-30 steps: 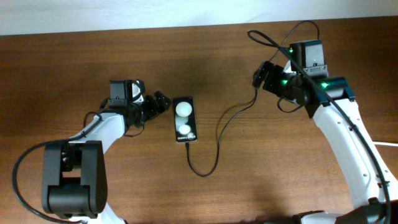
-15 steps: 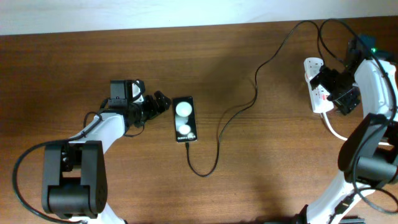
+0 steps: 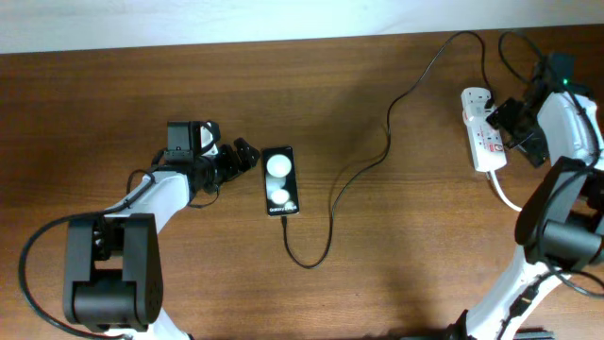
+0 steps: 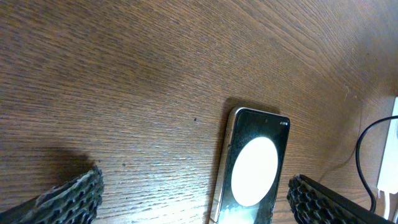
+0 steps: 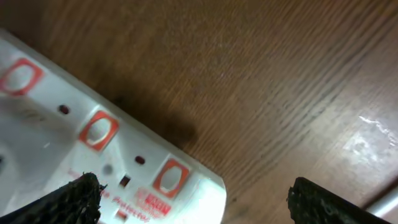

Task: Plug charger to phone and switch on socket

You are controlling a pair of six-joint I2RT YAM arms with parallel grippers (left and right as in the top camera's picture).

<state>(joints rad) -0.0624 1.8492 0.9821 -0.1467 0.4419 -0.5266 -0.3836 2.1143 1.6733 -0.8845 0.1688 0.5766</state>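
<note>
The black phone [image 3: 280,179] lies flat at centre-left, showing two bright white spots. My left gripper [image 3: 243,156] hovers just left of it, open; in the left wrist view the phone [image 4: 255,163] lies between the spread fingers [image 4: 68,199], nearer the right one. The thin black charger [image 3: 387,142] cable runs from the phone's near end, loops, and climbs towards the white socket [image 3: 481,127] at far right. My right gripper [image 3: 512,132] is open above the socket's near end; the socket [image 5: 93,140] with red switch marks fills the lower left of the right wrist view.
A thick white cord [image 3: 505,194] leaves the socket's near end and runs toward the right table edge. Black arm cables loop above the right arm at the back edge. The brown wooden table [image 3: 415,264] carries nothing else.
My right arm has swung from right of the table's centre out to the far right and now hangs over the socket. The left arm, phone and charger cable have not moved.
</note>
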